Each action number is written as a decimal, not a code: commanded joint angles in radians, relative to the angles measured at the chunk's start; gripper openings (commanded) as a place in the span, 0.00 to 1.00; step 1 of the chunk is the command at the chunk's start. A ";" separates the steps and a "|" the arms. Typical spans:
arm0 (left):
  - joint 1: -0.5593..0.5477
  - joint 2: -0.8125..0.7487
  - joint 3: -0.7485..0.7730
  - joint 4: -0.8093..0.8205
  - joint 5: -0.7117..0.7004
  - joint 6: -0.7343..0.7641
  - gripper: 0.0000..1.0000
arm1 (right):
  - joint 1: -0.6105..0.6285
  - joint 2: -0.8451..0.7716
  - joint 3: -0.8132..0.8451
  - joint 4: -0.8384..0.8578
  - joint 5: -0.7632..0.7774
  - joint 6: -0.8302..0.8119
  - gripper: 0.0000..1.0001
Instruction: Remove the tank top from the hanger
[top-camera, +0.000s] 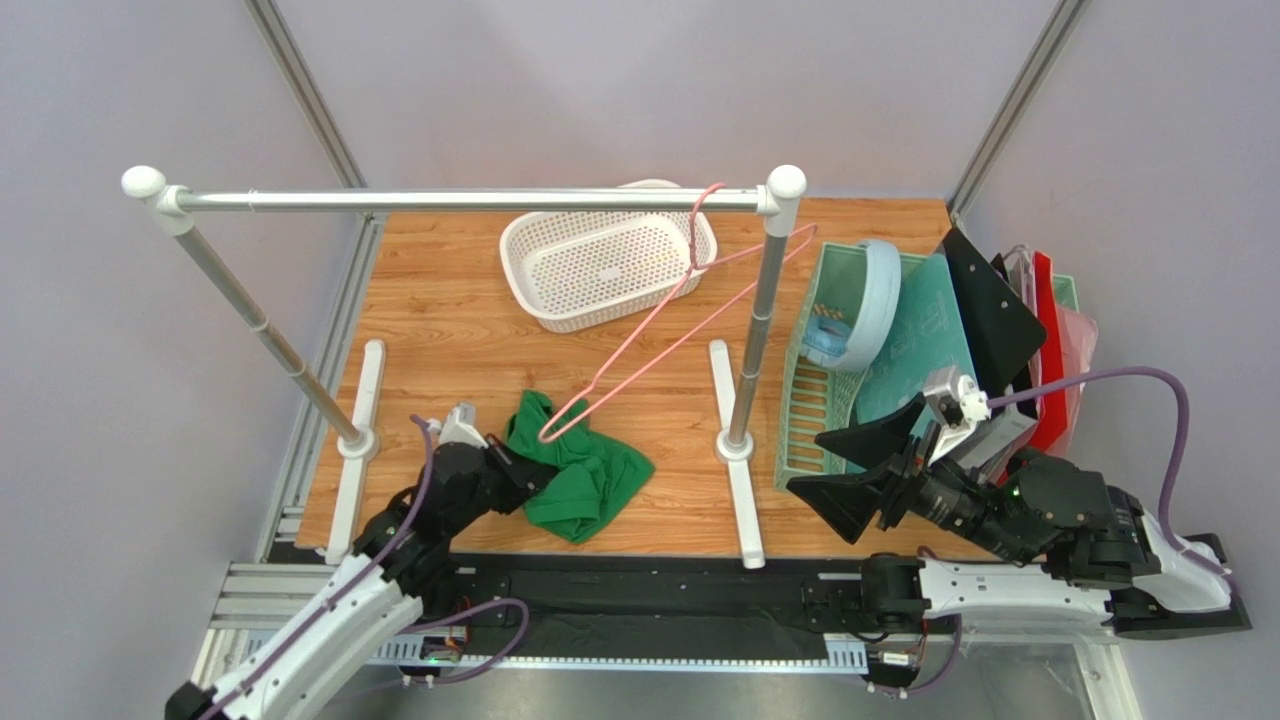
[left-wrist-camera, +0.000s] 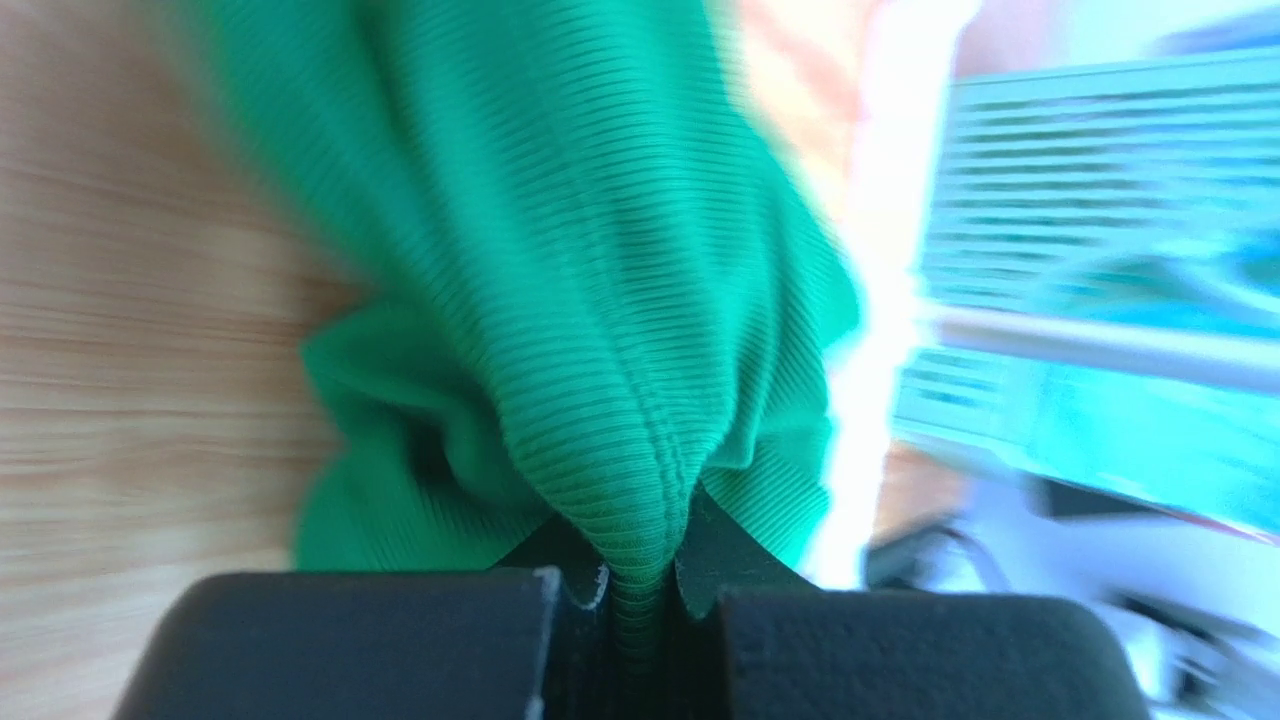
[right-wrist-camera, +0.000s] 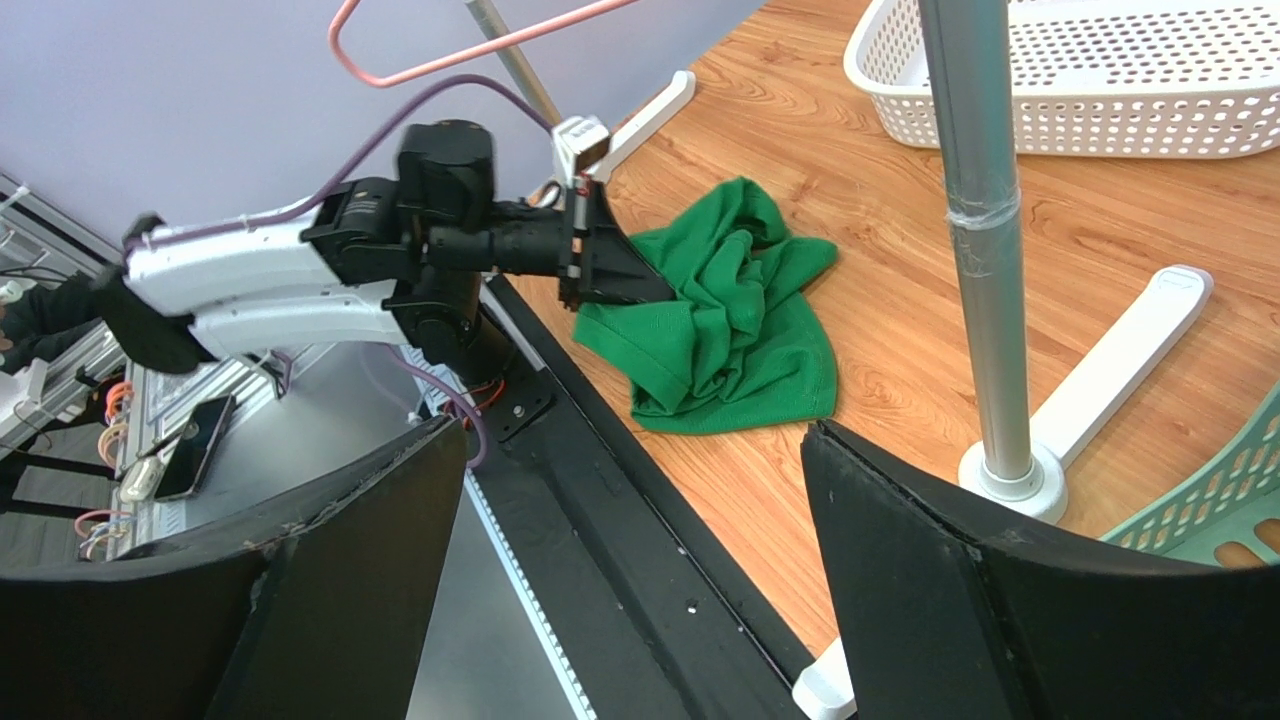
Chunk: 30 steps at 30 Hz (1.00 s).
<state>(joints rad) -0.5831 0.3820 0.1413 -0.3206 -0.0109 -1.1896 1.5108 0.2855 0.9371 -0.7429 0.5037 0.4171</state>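
The green tank top (top-camera: 589, 477) lies crumpled on the wooden table near its front edge. My left gripper (top-camera: 535, 477) is shut on a fold of it at its left side; the ribbed cloth (left-wrist-camera: 601, 345) runs down between the jaws. The pink hanger (top-camera: 661, 323) hangs bare from the silver rail by its hook, its lower corner just above the cloth. My right gripper (top-camera: 854, 465) is open and empty at the front right, apart from both. The right wrist view shows the tank top (right-wrist-camera: 721, 315), the left gripper (right-wrist-camera: 609, 267) on it, and a corner of the hanger (right-wrist-camera: 436, 60).
A silver rail (top-camera: 451, 198) on two posts spans the table; its right post (top-camera: 751, 345) stands between the arms. A white basket (top-camera: 601, 270) sits at the back. A teal rack (top-camera: 842, 375) with boards and a bowl stands at the right.
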 joint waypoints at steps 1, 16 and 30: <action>-0.006 -0.332 0.009 -0.257 0.054 -0.091 0.00 | 0.003 0.046 0.026 0.022 0.013 0.019 0.88; -0.004 -0.341 0.018 0.130 -0.007 -0.241 0.00 | 0.005 0.124 0.022 0.077 0.002 0.034 0.88; 0.101 0.648 0.254 1.150 -0.205 -0.327 0.00 | 0.005 0.133 0.051 0.033 0.064 0.028 0.88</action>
<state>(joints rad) -0.5278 0.8684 0.2810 0.4091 -0.1280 -1.4727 1.5108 0.4126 0.9573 -0.7177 0.5323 0.4408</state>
